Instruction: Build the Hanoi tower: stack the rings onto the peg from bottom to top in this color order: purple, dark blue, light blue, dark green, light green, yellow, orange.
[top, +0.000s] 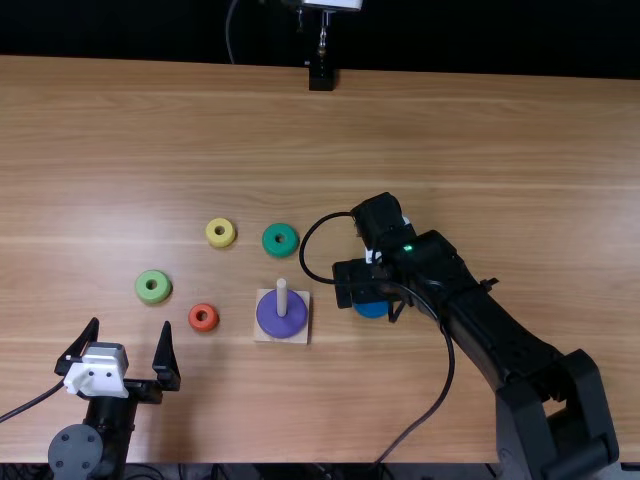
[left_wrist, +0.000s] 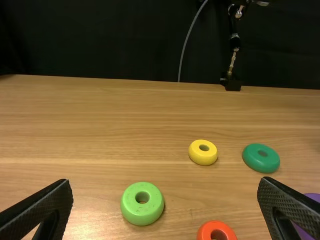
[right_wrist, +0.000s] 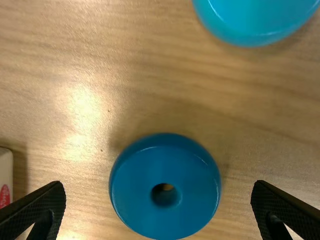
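Observation:
My right gripper (top: 362, 283) is low over the table, right of the peg (top: 282, 298). In the right wrist view it (right_wrist: 159, 188) is open above the dark blue ring (right_wrist: 165, 186), which lies between its fingers; a light blue ring (right_wrist: 255, 17) is farther off. The top view shows part of a blue ring (top: 371, 309) beside this gripper. The purple ring (top: 274, 318) sits around the peg on its base (top: 302, 330). My left gripper (top: 131, 330) stands open at the near left, holding nothing; its wrist view shows it (left_wrist: 166, 186) too.
Loose on the table (top: 450, 130) lie the dark green ring (top: 280, 240), yellow ring (top: 220, 232), light green ring (top: 153, 287) and orange ring (top: 203, 318). The right arm's cable (top: 452, 365) loops beside the peg base. A black stand (top: 321, 78) is at the far edge.

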